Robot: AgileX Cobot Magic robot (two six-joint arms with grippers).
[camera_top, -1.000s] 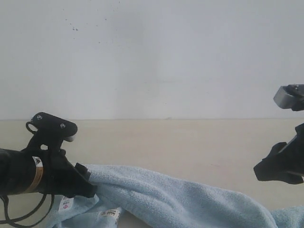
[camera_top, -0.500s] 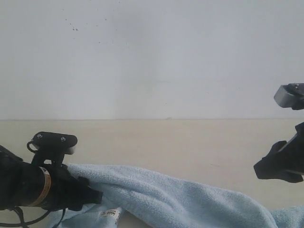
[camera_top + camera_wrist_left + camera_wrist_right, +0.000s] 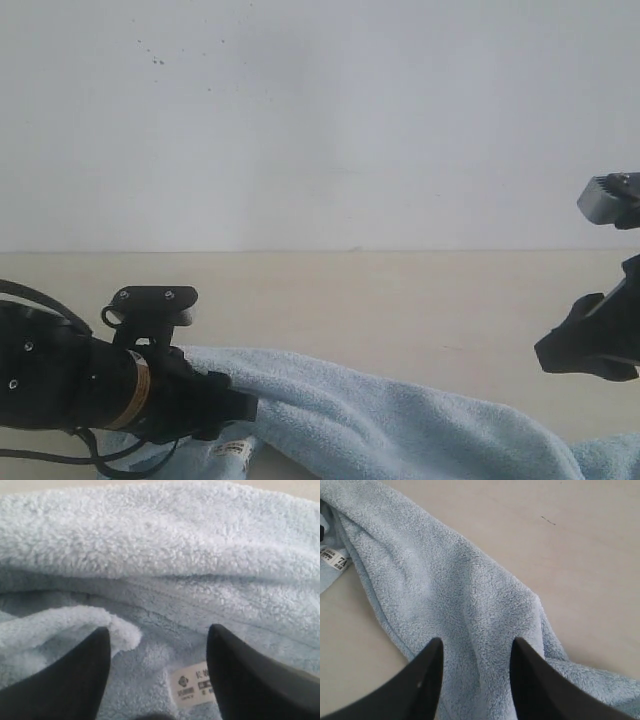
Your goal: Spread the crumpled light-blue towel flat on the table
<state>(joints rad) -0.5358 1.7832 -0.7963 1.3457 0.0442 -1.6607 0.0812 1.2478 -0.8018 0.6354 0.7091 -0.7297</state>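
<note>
left gripper (image 3: 158, 629) spread, facing towel (image 3: 160, 545) ridge; label tag (image 3: 192, 689) near; wall (image 3: 320, 120) behind.

**Count of items.** Towel (image 3: 400, 425): one, light blue terry, a single piece. Counter (image 3: 400, 300): one, pale beige. Printed white label tag (image 3: 192, 686): one in each view, sewn to the towel. Robot hands: two, namely one left hand (image 3: 159, 629) and one right hand (image 3: 477, 642). Dark fingers (image 3: 75, 680): two per hand, four in all. Fittings atop the arms in the exterior view: two, one black bracket (image 3: 152, 298) and one grey block (image 3: 608, 198). Wall (image 3: 350, 130): one, white-grey, carrying one loose cluster of small dark specks (image 3: 158, 58).
</note>
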